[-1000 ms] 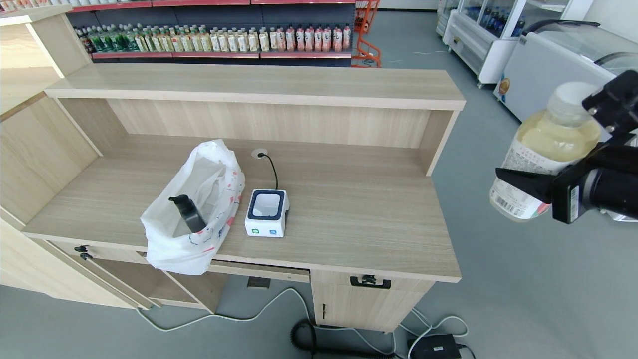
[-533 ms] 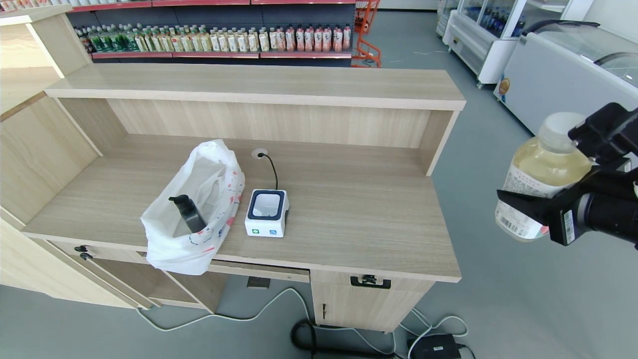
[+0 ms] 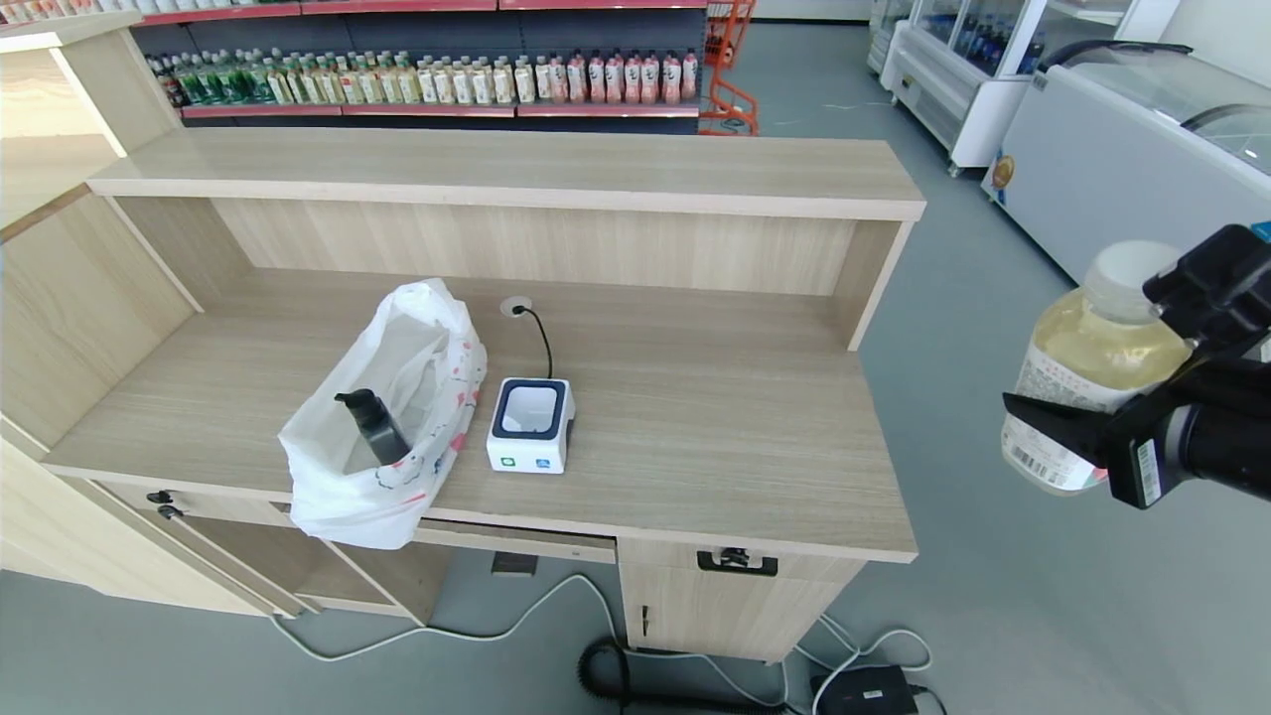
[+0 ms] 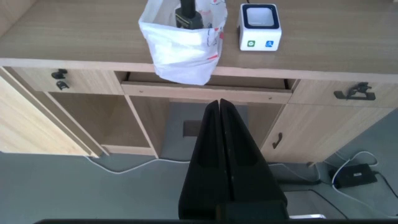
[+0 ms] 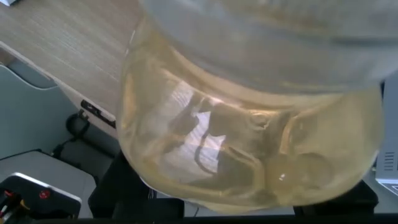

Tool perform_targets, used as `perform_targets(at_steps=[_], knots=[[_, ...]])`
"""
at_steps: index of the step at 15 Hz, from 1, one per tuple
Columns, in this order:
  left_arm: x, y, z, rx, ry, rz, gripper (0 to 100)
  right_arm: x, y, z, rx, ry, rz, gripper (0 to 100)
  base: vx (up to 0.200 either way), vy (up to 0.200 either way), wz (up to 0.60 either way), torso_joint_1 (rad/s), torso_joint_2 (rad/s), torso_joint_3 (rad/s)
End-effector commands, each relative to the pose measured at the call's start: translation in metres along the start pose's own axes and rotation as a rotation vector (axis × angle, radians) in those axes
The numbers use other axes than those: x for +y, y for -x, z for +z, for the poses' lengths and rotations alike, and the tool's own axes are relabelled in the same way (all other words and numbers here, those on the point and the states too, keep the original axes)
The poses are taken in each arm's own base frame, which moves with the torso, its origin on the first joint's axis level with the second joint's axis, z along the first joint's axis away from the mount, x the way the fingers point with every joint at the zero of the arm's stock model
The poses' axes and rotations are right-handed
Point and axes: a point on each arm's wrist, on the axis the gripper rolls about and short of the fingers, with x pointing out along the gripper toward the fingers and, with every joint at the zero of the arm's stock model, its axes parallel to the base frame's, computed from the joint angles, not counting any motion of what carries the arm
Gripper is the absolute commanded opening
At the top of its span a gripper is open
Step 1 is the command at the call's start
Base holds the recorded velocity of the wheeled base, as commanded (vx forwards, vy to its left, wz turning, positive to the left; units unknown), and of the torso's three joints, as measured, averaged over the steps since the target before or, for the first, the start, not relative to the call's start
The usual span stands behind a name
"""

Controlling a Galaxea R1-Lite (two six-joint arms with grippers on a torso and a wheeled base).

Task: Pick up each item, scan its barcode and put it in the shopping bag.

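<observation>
Out past the right end of the counter [image 3: 695, 397], over the floor, we held the bottle [image 3: 1077, 392] tight in our right gripper [image 3: 1112, 353], far from the scanner [image 3: 531, 425] and shopping bag [image 3: 397, 397]. Our left gripper [image 4: 220, 111] was pinched closed.

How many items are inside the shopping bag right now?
1: a black pump bottle stands in the shopping bag on the counter, beside the scanner. The bag's folds could hide more.
</observation>
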Motion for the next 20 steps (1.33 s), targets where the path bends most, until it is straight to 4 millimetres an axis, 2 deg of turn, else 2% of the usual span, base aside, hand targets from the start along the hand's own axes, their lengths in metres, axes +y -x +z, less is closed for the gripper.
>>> perform_targets(at_steps=[1,6,9,15,20], knots=[[0.000,0.000,0.000,0.000,0.000,0.000,0,-0.001,0.001,0.001,-0.007,0.000,-0.003,0,0.000,0.200,0.00,-0.002,0.00,0.002],[0.000,0.000,0.000,0.000,0.000,0.000,0,-0.002,0.000,0.003,-0.011,-0.001,-0.007,0,0.000,0.200,0.00,0.004,0.00,0.003],[0.000,0.000,0.000,0.000,0.000,0.000,0,-0.005,-0.009,0.006,-0.003,0.024,-0.018,0,0.000,0.200,0.00,0.002,0.00,0.001],[0.000,0.000,0.000,0.000,0.000,0.000,0,-0.008,-0.069,0.028,-0.136,0.101,-0.026,0,0.000,0.200,0.00,0.000,0.00,0.003],[0.000,0.000,0.000,0.000,0.000,0.000,0,0.000,-0.098,0.024,-0.187,0.189,0.063,0,0.000,0.200,0.00,0.004,0.00,0.003]])
